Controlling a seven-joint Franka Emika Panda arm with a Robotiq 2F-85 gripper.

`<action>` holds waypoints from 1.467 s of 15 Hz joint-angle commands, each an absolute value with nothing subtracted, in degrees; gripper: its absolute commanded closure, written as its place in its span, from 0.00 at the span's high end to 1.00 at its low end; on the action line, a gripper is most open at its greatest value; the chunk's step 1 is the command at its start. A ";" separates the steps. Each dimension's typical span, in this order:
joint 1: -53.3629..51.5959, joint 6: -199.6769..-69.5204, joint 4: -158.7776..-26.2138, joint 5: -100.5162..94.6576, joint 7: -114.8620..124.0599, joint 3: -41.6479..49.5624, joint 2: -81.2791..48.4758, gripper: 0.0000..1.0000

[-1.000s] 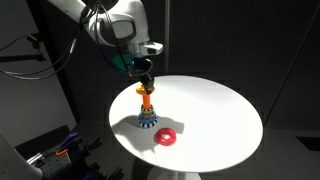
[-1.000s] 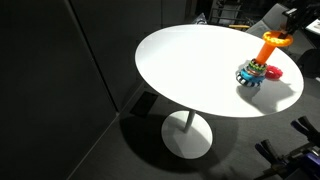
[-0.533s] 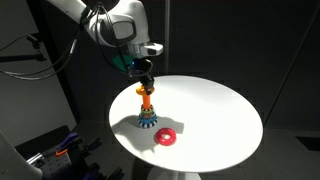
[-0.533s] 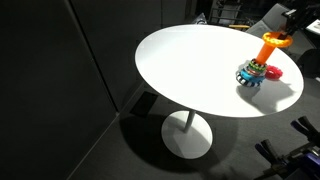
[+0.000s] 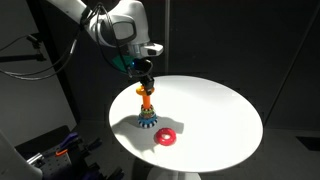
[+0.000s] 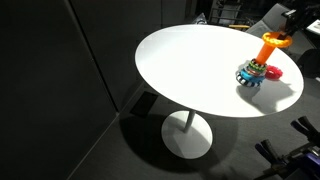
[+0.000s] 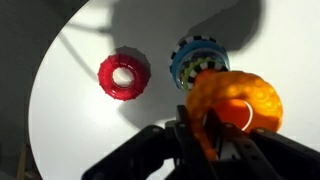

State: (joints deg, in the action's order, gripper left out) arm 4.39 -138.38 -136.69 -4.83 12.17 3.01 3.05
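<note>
Holding orange ring (image 5: 146,91) in tool (image 5: 146,85) atop stacker peg (image 5: 147,107), not yet seated, with red ring (image 5: 166,137) loose on worktop (image 5: 220,110).

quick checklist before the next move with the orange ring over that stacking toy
1. Grip: gripper closed on the orange plastic ring: ok.
2. Ring lined up with the orange post: in line in an exterior view, but the base looks offset in the wrist view: cannot tell.
3. Ring already threaded on the post: cannot tell.
4. Multicoloured stacking-toy base upright on the white round table: ok.
5. Red plastic ring lies flat beside the base, apart from it and not under the gripper: ok.
</note>
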 commanded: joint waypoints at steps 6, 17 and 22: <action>4.26 -138.27 -135.84 -3.52 12.22 3.15 2.72 0.92; 4.37 -137.68 -135.83 -3.26 11.92 3.37 3.40 1.00; 4.48 -137.29 -135.43 -2.87 12.48 3.47 3.63 1.00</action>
